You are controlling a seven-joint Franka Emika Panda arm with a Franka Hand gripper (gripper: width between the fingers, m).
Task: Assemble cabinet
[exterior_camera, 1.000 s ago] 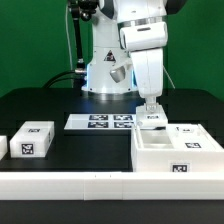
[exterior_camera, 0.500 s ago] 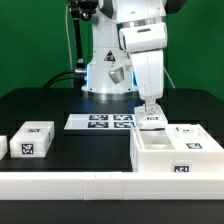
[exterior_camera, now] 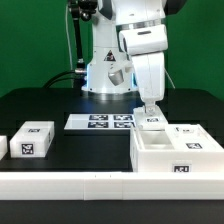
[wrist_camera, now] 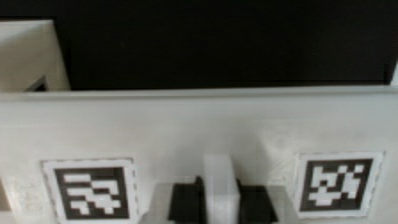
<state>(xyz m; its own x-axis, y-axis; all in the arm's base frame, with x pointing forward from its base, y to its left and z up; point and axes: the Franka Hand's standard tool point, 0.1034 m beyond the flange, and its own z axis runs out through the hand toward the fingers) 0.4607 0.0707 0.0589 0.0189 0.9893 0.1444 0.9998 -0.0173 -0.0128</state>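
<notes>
Held panel tilted slightly: gripper (exterior_camera: pixel 150 111) pinches white door panel's handle; cabinet (exterior_camera: pixel 158 166) opens upward, long axis across exterior view.

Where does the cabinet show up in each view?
Exterior view: the cabinet sits at the picture's lower right, directly under the tool.
Wrist view: it shows at the upper left; the held door panel spans the picture close up, with the black table behind it.
Shared landmark: the black-and-white tags on the held panel beside the tool.
</notes>
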